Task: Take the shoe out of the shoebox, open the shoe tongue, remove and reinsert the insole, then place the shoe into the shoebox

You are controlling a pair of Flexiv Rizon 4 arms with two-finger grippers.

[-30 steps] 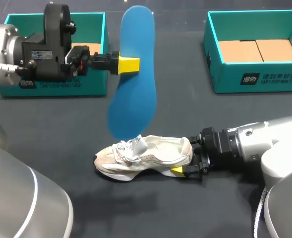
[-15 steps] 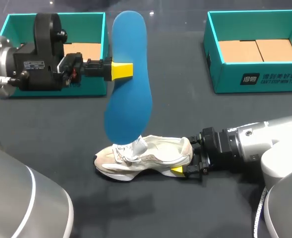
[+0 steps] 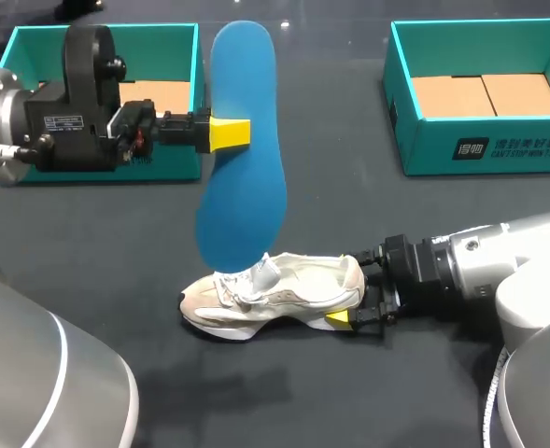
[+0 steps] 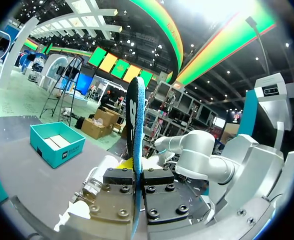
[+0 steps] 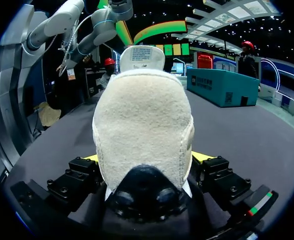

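Both pairs of jaws are clenched on something. On the left gripper (image 3: 230, 133) they pinch the long blue foam insole (image 3: 246, 196) from two sides, a little above its middle; in the left wrist view this insole (image 4: 135, 115) is seen edge-on, and it stands as a thin line exactly between the two finger blocks. On the right gripper (image 3: 347, 303) they grasp the heel of the cream-coloured fabric sneaker (image 3: 275, 294). In the right wrist view the fleecy heel (image 5: 143, 130) fills the space between the two yellow tips, and one tip presses on each side of it. The sneaker stands on its sole on the dark grey table (image 3: 349, 215), outside of both boxes, with the toe turned toward the left arm. Its pale tongue (image 3: 263, 273) is lifted up from the opening. The insole hangs almost upright in the air, and its lower end comes down to the laces, just beside the tongue; I cannot tell if it touches the sneaker there. Behind the left gripper is one open teal cardboard box (image 3: 176, 159) with a brown bottom. A second teal cardboard box (image 3: 480, 140) of the same kind stands at the far right side of the table, well apart from the sneaker. The left arm comes in flat above the table, in front of the first box, and the right arm lies low, close to the table surface.
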